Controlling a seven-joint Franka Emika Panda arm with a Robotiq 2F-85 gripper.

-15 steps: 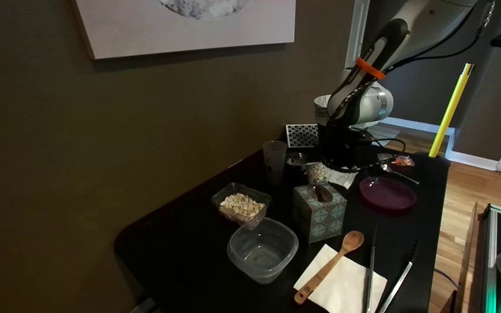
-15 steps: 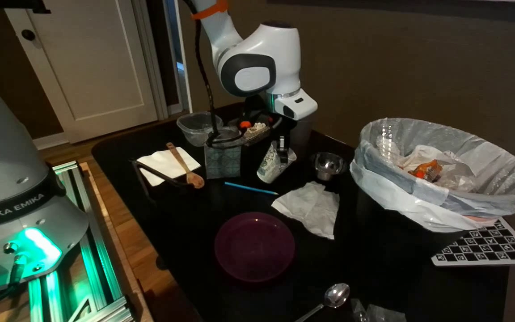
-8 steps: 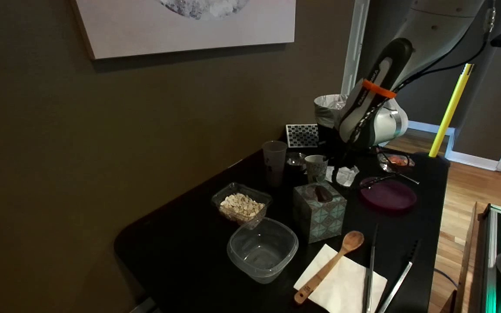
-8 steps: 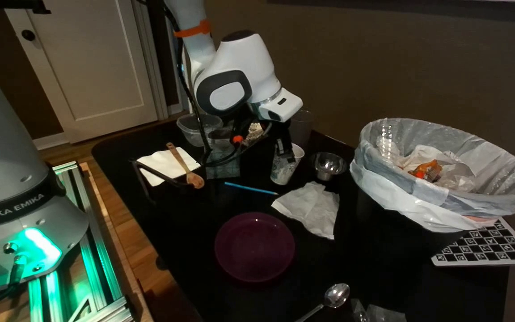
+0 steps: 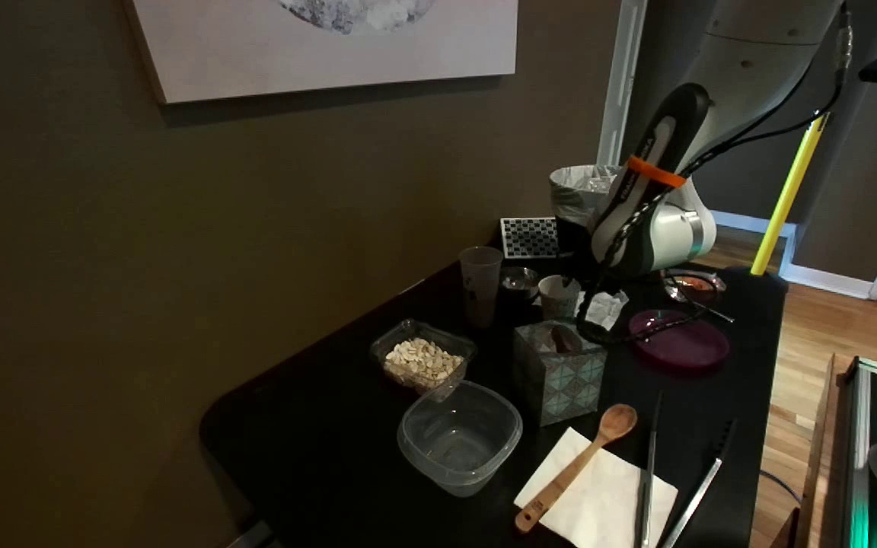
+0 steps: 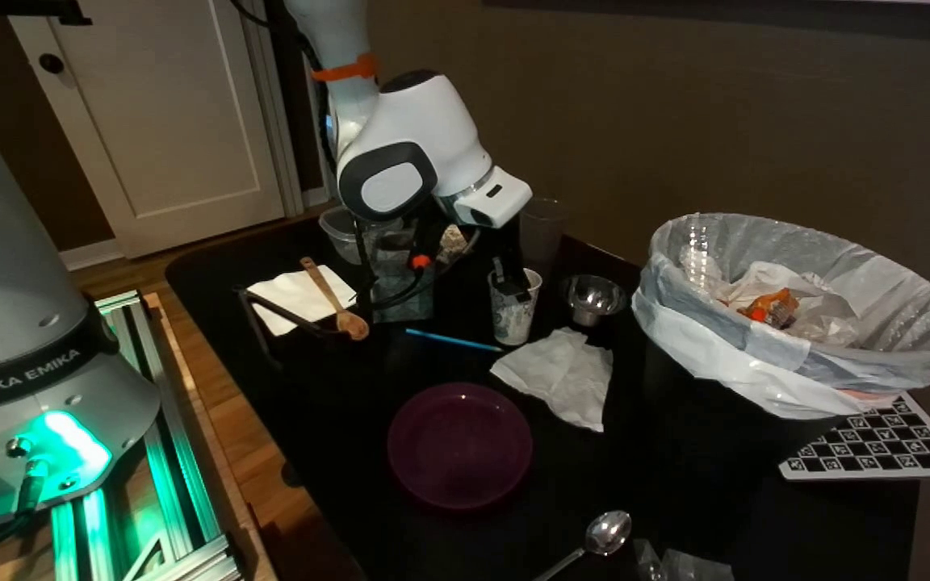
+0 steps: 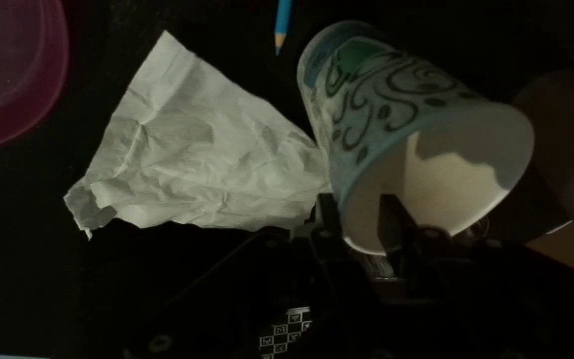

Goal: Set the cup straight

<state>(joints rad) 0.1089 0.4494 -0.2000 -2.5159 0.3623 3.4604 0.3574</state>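
The white patterned paper cup (image 6: 513, 324) stands about upright on the black table in an exterior view. It also shows behind the tissue box in an exterior view (image 5: 558, 298) and large in the wrist view (image 7: 381, 94), its mouth facing the camera. My gripper (image 7: 358, 197) is at the cup's rim. One finger is inside the mouth and the other is outside the wall, with a visible gap between them. The gripper (image 6: 512, 282) reaches down over the rim in an exterior view. In the other direction of sight the cup hides only its fingertips.
A tissue box (image 5: 560, 377) and a tall clear tumbler (image 5: 479, 288) stand close to the cup. A small metal bowl (image 6: 592, 298), a crumpled napkin (image 6: 559, 378) and a blue pencil (image 6: 453, 340) lie around it. A purple plate (image 6: 459, 446) and lined bin (image 6: 796, 323) are nearby.
The cup has gone from strongly tilted to about upright. The arm's wrist has swung and shifted left in an exterior view, with the fingers staying at the cup's rim.
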